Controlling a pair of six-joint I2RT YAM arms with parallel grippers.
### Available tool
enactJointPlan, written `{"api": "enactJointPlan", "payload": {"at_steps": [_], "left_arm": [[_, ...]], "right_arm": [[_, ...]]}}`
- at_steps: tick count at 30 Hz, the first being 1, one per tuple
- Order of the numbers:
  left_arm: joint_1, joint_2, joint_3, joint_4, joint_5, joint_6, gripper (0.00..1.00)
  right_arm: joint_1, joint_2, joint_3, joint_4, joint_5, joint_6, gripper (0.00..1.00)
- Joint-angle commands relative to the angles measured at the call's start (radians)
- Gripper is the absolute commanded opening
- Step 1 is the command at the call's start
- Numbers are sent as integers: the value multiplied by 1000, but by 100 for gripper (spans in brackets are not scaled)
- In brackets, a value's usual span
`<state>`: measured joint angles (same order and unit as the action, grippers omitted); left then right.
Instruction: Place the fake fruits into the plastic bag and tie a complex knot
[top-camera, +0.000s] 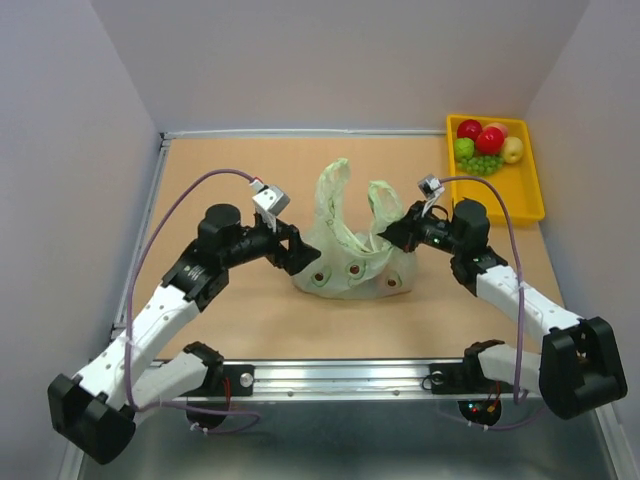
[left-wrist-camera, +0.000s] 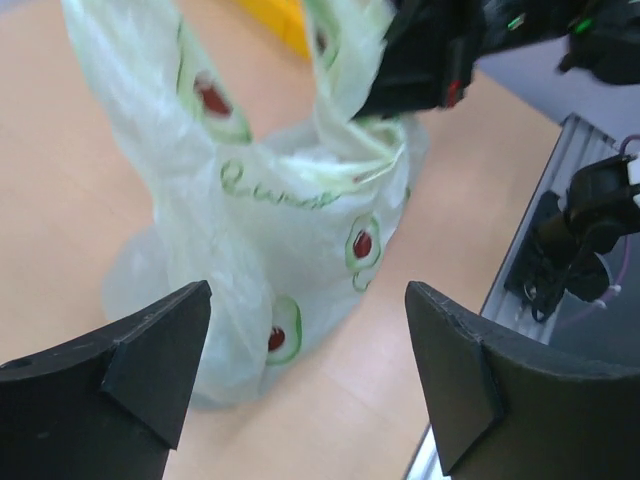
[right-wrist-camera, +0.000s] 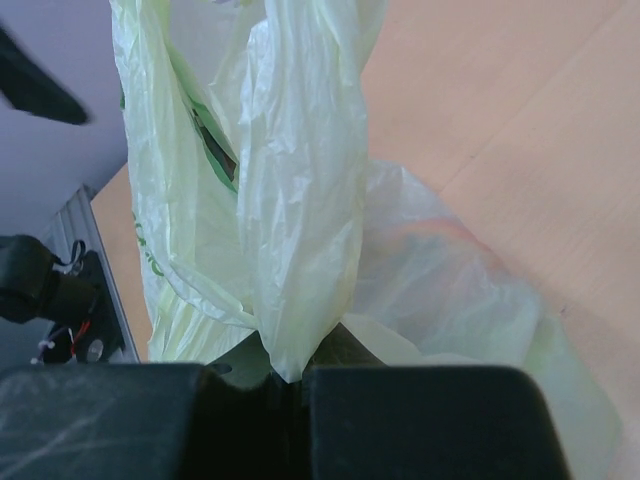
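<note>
Right end effector (right-wrist-camera: 295, 378) clamped on handle (right-wrist-camera: 300, 200) of crinkly pale-green plastic bag (top-camera: 345, 265); left end effector (left-wrist-camera: 308, 300) apart, empty. Risk: one-sided pull collapses mouth, blocking glossy plastic fruits (top-camera: 488, 140).

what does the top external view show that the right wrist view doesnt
Only the top external view shows the yellow tray at the far right holding the fake fruits, and the left gripper open at the left side of the plastic bag. Only the right wrist view shows up close that the right gripper is shut on a gathered fold of the bag's plastic. Both show the bag resting on the tan table.
</note>
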<state>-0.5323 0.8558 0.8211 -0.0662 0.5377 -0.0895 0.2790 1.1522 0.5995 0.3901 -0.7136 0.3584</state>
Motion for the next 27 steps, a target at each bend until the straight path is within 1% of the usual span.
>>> {"api": "enactJointPlan", "payload": {"at_steps": [1, 4, 5, 7, 8, 11, 17, 21, 23, 24, 25, 27], "left_arm": [[9, 74, -27, 109, -83, -209, 99], [-7, 207, 51, 129, -191, -308, 99], [-12, 228, 65, 129, -188, -309, 99], [-26, 249, 67, 189, -167, -328, 99], [-37, 252, 43, 266, -157, -337, 99], [-63, 278, 12, 360, -148, -371, 99], [-84, 348, 19, 398, -214, -421, 99], [-113, 376, 27, 384, -318, -412, 98], [-113, 405, 33, 367, -358, -421, 94], [-113, 413, 33, 365, -358, -426, 92], [-115, 428, 32, 371, -349, -432, 86], [-113, 443, 24, 406, -328, -450, 81]], "right_arm": [[58, -20, 0, 0, -56, -103, 0], [95, -23, 5, -22, -60, -154, 0], [100, -22, 6, -28, -58, -167, 1], [115, -13, 13, -42, -58, -189, 0], [120, -11, 14, -43, -60, -194, 0], [132, -2, 16, -42, -57, -208, 0], [146, -2, 11, -43, -60, -219, 0], [154, -8, 3, -34, -64, -226, 0], [155, -8, -1, -31, -64, -231, 0], [155, -11, -3, -33, -61, -233, 0], [155, -16, -7, -34, -64, -240, 1], [155, -19, -9, -36, -63, -243, 0]]}}
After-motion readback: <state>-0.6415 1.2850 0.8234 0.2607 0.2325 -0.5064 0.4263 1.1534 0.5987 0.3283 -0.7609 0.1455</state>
